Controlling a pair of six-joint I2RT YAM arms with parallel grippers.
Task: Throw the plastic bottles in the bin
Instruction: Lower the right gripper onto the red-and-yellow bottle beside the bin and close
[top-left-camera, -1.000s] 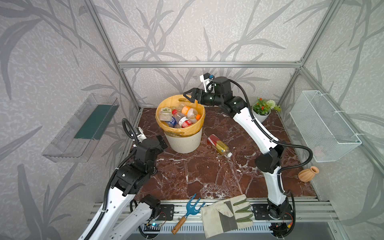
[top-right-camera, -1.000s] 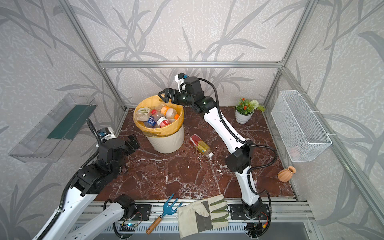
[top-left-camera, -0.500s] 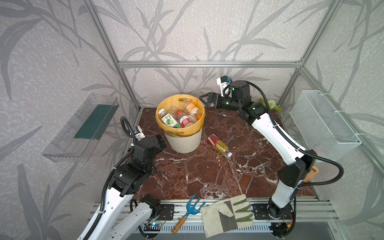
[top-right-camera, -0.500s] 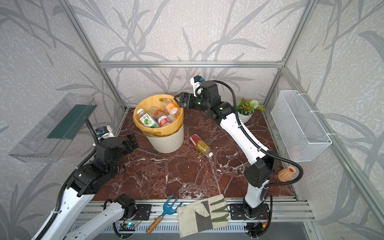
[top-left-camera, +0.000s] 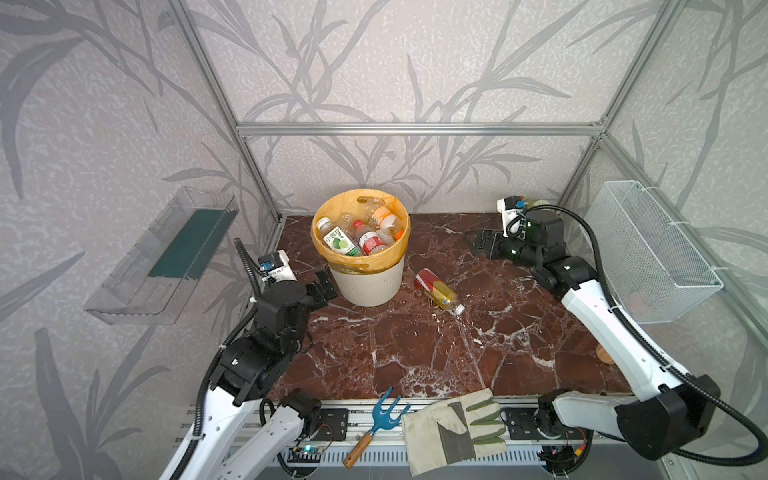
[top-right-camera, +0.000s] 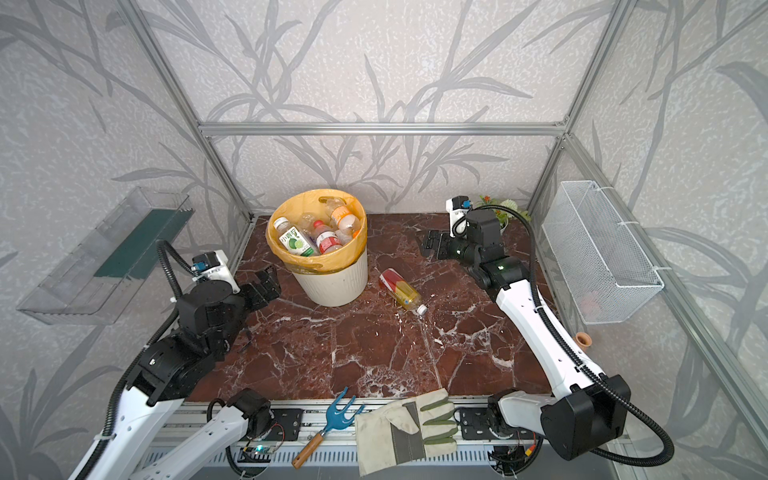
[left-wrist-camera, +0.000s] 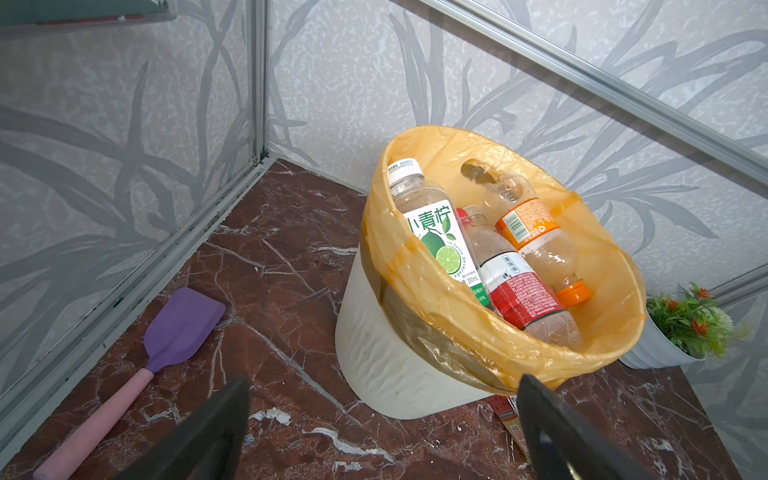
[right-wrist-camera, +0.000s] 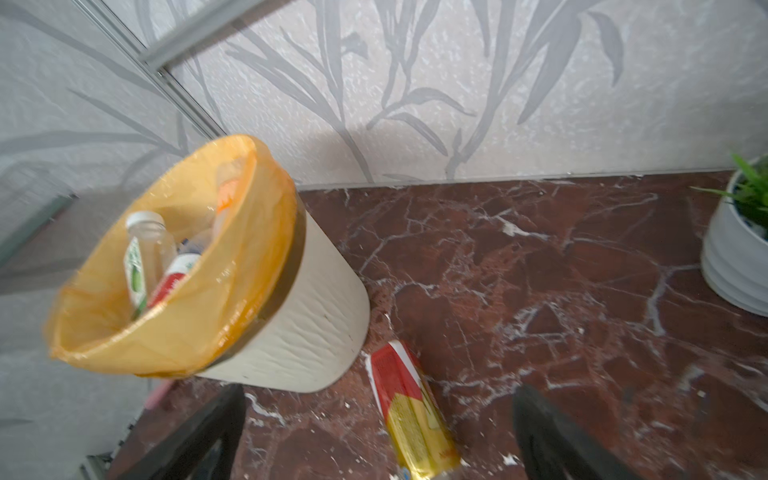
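- The right gripper (top-left-camera: 472, 245) has swung away from above the bin (top-left-camera: 365, 286). It now hangs well above the far right of the table (top-left-camera: 415, 353), not far from the plant pot (right-wrist-camera: 731, 266). Its jaws are wide apart and hold nothing.
- A green-labelled bottle (top-left-camera: 337, 242) with a white cap now lies on top of the pile in the bin, where it was not a second ago. That drop looks finished.
- It rests against a red-labelled bottle (top-left-camera: 371, 242), with an orange-labelled bottle (top-left-camera: 381, 216) beyond that one. The pile reaches close to the rim.
- One bottle is still out, a red and yellow bottle (top-left-camera: 436, 289) lying on its side on the table. It is just right of the bin's base, with its cap pointing near and right.
- It lies nearer and to the left of the right gripper, clearly apart from it. In the right wrist view it sits ahead, between the spread fingers, so this arm seems the better placed.
- The left gripper (top-left-camera: 322, 286) has hardly moved. It waits at the near left of the bin with jaws apart and empty, and the bin stands between it and the leftover bottle.
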